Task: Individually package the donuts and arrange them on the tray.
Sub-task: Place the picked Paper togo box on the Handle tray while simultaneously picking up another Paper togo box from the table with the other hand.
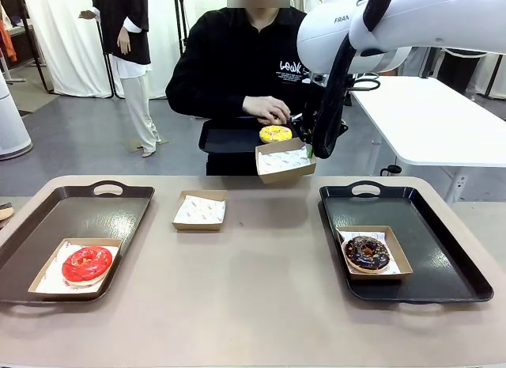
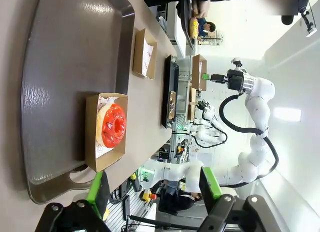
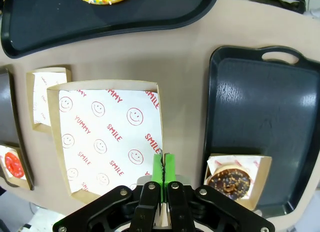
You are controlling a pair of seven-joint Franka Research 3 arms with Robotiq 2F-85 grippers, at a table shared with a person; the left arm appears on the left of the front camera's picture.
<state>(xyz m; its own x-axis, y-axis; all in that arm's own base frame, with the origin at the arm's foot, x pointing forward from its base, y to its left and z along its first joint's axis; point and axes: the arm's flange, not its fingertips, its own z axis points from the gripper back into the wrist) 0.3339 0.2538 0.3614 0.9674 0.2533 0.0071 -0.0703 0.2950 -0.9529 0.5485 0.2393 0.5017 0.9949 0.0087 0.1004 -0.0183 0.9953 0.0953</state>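
**Grip of the right pincer [image 1: 310, 151] on the held box [image 1: 285, 161], with the yellow donut [image 1: 275, 134] just beyond**

Front view: the right pincer is clamped on the right-hand rim of the held box, a shallow cardboard box with a paper liner and nothing in it. The box hangs slightly tilted over the far edge of the table [image 1: 261, 305]. The yellow donut lies just above and to the left of this pincer, past the held box, on a black tray [image 1: 225, 138] in front of the person. The person's hand [image 1: 267, 109] is close over the donut; whether it touches cannot be told.

Right wrist view: the green pads [image 3: 158, 168] meet on the box rim, and the liner printed "SMILE" and "YUMMY" spreads to their left. The dark sprinkled donut [image 3: 229, 181] sits just right of the pincer in its own right box [image 3: 264, 167], at the near end of the right tray [image 3: 260, 102]. The yellow donut shows at the top edge, well ahead of the fingertips.

Left wrist view: the left pincer [image 2: 154, 188] stands wide apart, with nothing between its fingers. The red donut [image 2: 114, 124] lies ahead of it, nearer the finger on the picture's left. It rests in the left box [image 2: 91, 142] on the left tray [image 2: 65, 57].

In the front view an empty box [image 1: 199, 210] rests on the table between the two trays, well down and left of the right pincer.
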